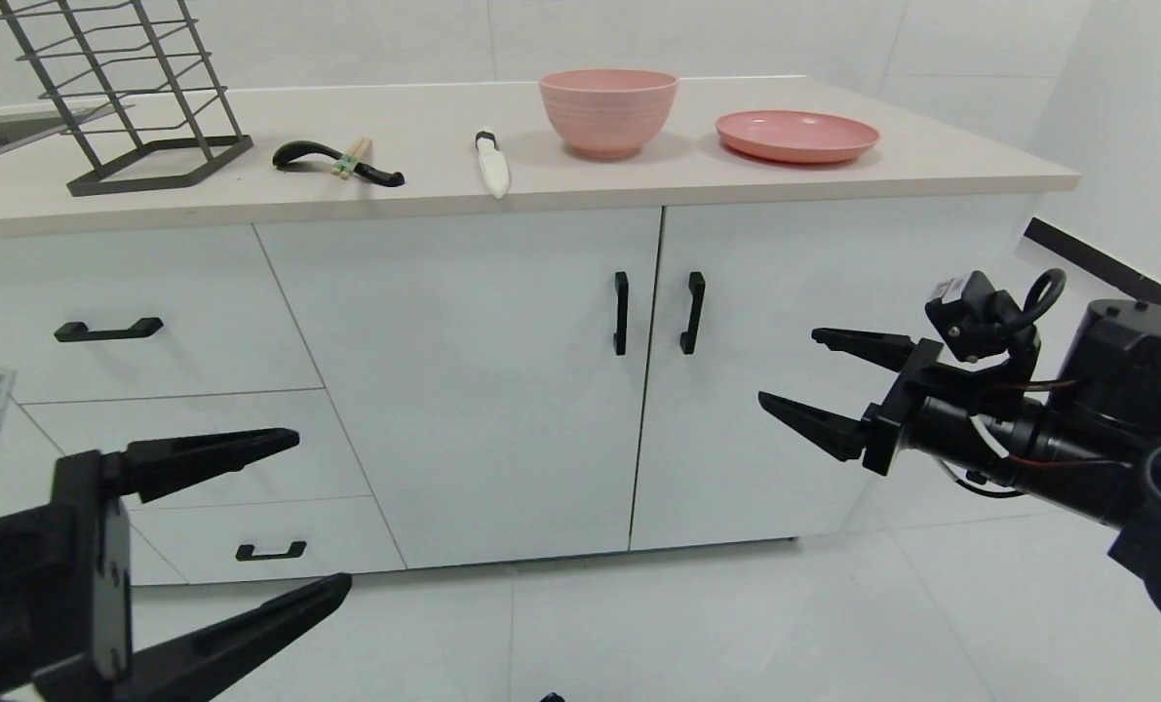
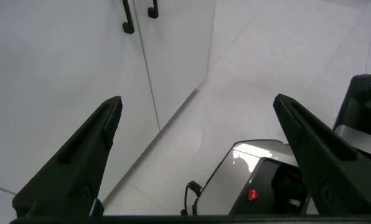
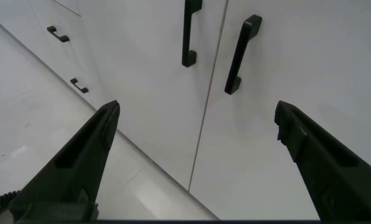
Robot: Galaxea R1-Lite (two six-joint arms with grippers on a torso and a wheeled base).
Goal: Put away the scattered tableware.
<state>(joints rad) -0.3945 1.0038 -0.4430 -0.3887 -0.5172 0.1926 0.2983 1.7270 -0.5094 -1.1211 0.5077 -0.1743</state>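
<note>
On the beige counter stand a pink bowl and, to its right, a pink plate. A white knife lies left of the bowl. Further left a black spoon lies with wooden chopsticks across it. My left gripper hangs open low at the left, in front of the drawers. My right gripper is open at the right, level with the cabinet doors, well below the counter. Both grippers are empty.
A black wire dish rack stands at the counter's far left. Below are white double doors with black handles and drawers with a black handle. Tiled floor lies in front.
</note>
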